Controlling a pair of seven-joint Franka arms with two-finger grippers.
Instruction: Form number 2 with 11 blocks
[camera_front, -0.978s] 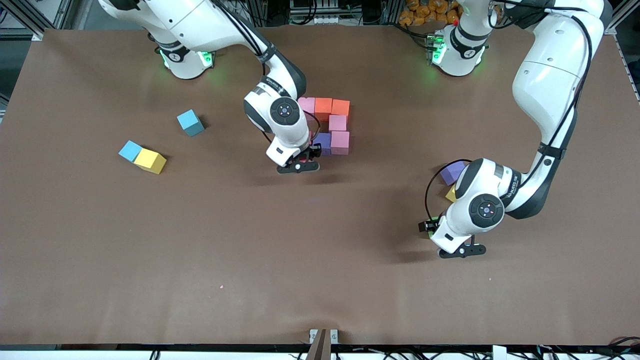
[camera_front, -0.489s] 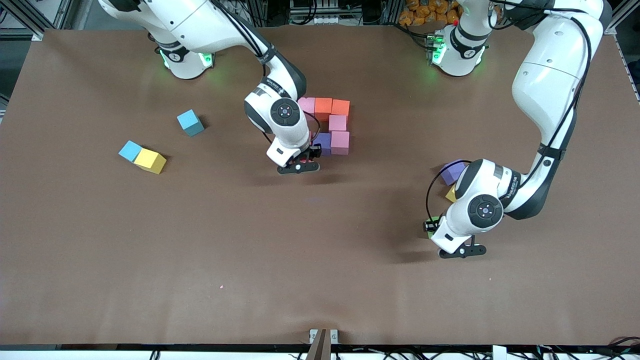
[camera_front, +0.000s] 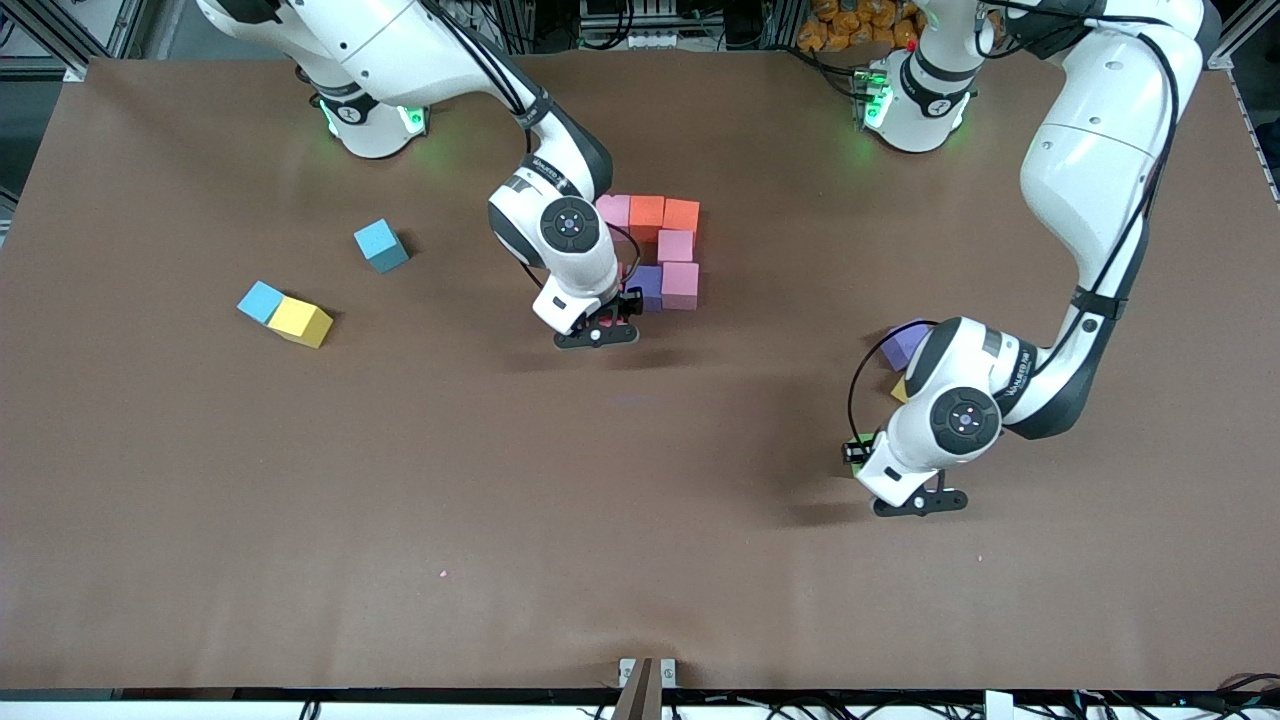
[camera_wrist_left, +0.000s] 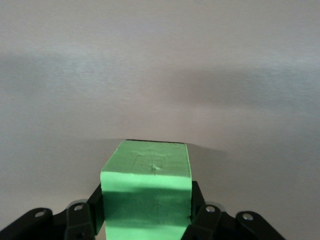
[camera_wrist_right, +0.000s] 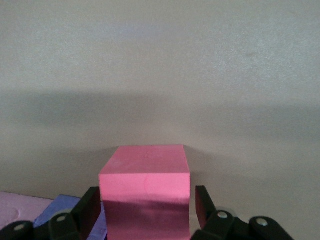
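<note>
Brown table (camera_front: 200, 500) with two arms reaching over it: the left gripper (camera_wrist_left: 147, 220) is partly open around a green block (camera_wrist_left: 146, 187) toward the left arm's end. The right gripper (camera_wrist_right: 147, 210) stands with its fingers (camera_wrist_right: 87, 205) slightly apart from a pink block (camera_wrist_right: 145, 197), set just beside the purple block (camera_front: 650, 285) of the central pink-and-orange cluster (camera_front: 665, 240). Toward the right arm's end lie a yellow block (camera_front: 300, 321) touching one light-blue cube (camera_front: 260, 300), and another light-blue cube (camera_front: 380, 245) apart.
</note>
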